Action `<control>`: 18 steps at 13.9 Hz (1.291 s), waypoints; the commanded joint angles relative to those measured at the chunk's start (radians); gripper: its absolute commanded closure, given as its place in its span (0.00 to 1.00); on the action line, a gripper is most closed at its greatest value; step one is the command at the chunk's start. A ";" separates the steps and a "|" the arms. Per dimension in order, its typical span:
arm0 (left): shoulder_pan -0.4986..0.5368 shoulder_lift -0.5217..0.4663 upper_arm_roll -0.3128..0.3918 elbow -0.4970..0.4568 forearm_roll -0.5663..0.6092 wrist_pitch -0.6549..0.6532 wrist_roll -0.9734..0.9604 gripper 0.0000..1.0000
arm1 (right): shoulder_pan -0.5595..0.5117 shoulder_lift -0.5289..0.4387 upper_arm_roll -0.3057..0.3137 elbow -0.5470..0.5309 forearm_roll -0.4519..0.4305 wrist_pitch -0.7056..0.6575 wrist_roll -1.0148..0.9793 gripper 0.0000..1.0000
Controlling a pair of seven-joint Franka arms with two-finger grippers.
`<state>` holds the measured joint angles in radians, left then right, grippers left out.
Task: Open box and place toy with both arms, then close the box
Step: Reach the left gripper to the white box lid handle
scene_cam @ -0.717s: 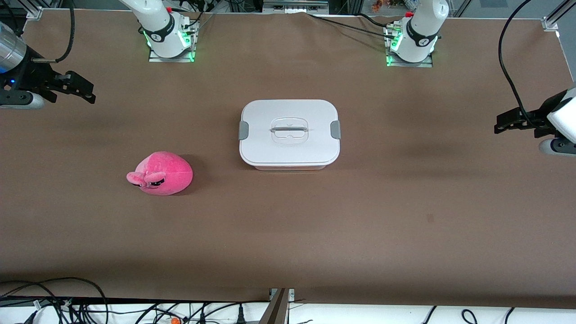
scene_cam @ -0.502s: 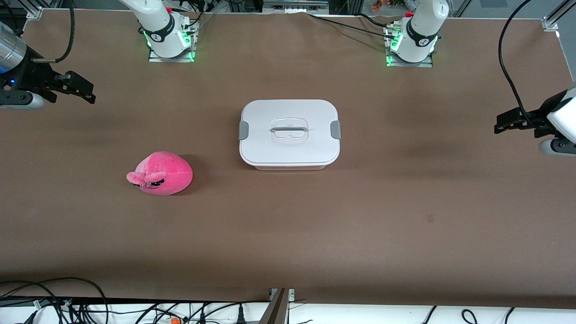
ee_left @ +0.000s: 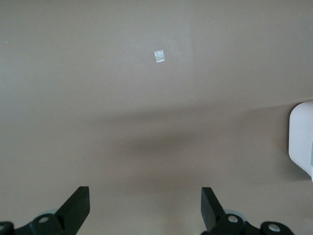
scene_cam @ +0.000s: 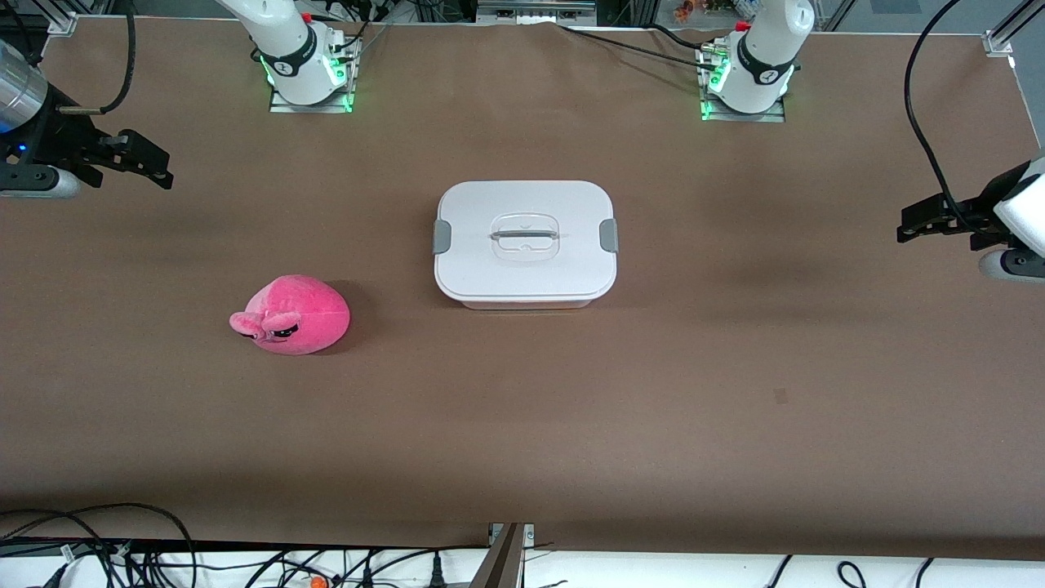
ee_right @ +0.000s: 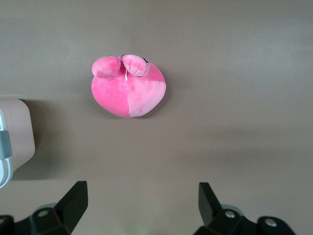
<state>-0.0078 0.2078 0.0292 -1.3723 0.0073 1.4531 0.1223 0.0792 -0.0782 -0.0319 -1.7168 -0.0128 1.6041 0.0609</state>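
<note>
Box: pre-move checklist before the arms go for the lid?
1. Lid seated on box, both grey clips down: ok.
2. Nothing resting on the lid, handle free: ok.
3. Toy on the table, apart from the box, nearer the front camera, toward the right arm's end: ok.
4. Left tool open, holding nothing, over bare table at its own end: ok.
5. Right tool open, holding nothing, over the table at its end: ok.
6. Box already empty inside: cannot tell.
</note>
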 commanded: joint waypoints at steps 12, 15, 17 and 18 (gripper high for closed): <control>-0.550 0.169 -0.051 0.029 -0.089 0.154 0.026 0.00 | 0.005 0.021 0.004 0.043 -0.007 0.000 -0.004 0.00; -0.642 0.260 -0.052 0.025 -0.087 0.309 0.103 0.00 | 0.007 0.044 0.006 0.048 -0.009 -0.007 -0.007 0.00; -0.675 0.297 -0.051 0.015 -0.067 0.401 0.199 0.00 | 0.002 0.084 0.004 0.059 0.002 -0.003 -0.013 0.00; -0.676 0.312 -0.051 0.015 -0.041 0.427 0.264 0.00 | 0.002 0.104 0.004 0.062 0.004 0.003 -0.013 0.00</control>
<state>-0.6720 0.4958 -0.0403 -1.3715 -0.0652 1.8416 0.2650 0.0817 -0.0248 -0.0269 -1.6955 -0.0126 1.6114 0.0604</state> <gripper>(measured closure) 0.000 0.000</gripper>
